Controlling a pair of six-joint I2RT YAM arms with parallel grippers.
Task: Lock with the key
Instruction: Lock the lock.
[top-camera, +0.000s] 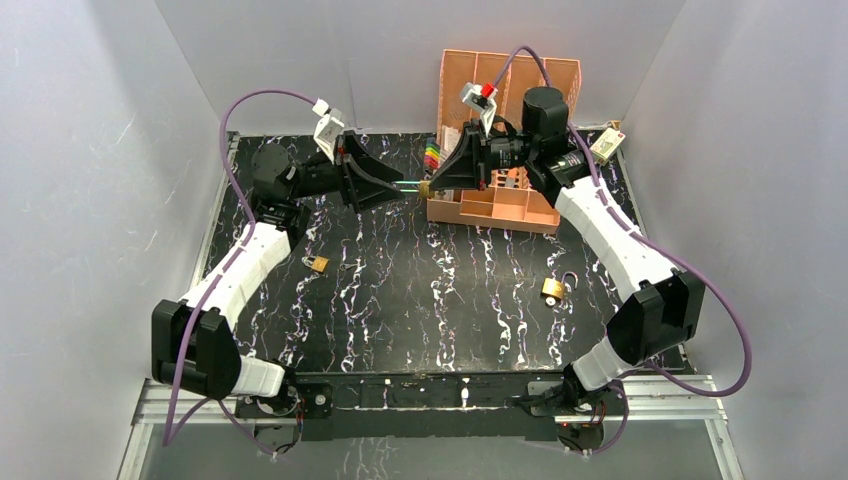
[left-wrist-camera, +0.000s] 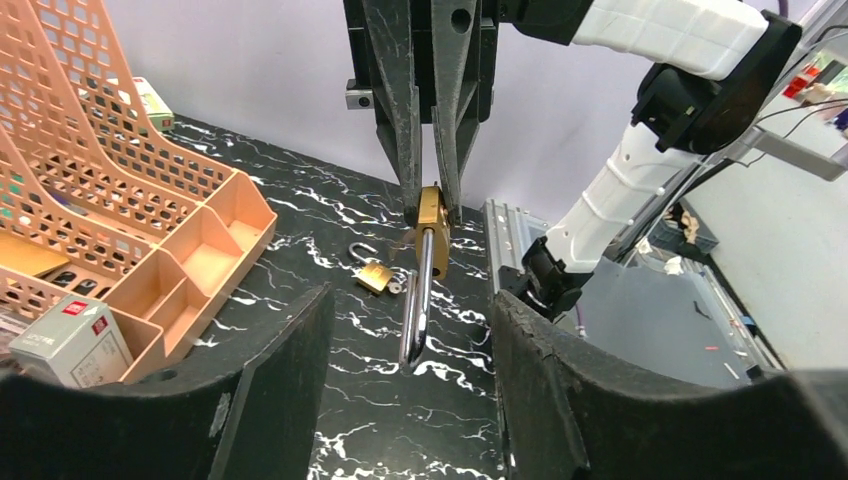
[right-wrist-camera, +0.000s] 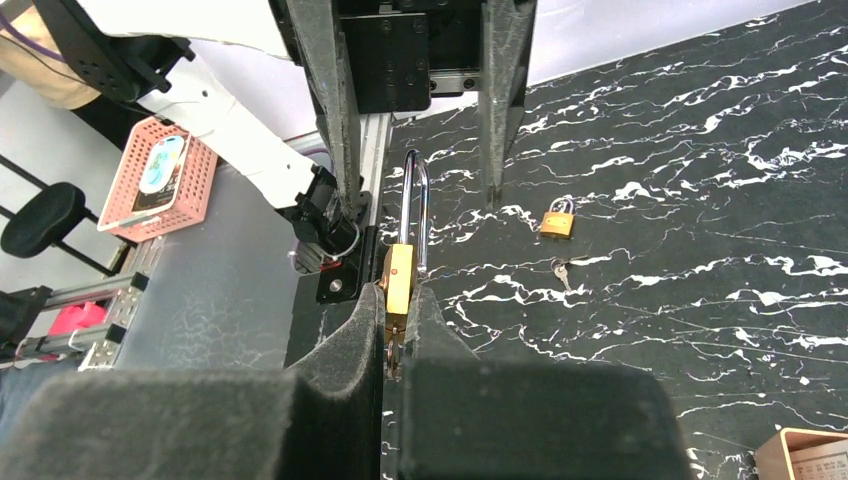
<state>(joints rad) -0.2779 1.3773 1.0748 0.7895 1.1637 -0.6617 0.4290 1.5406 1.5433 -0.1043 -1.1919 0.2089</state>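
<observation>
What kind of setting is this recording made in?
Probably a lab test booth, not a home: plain grey walls enclose a black marbled table, with padlocks and an orange organizer set out as props.

The left arm (top-camera: 243, 265) and the right arm (top-camera: 606, 226) share smooth white shells between blocky black joint housings, each trailing a purple cable (top-camera: 270, 93) (thin, looping free of the body), and both end in long, tapering, matte-black fingers (left-wrist-camera: 395, 110) with a faintly rough surface.
</observation>
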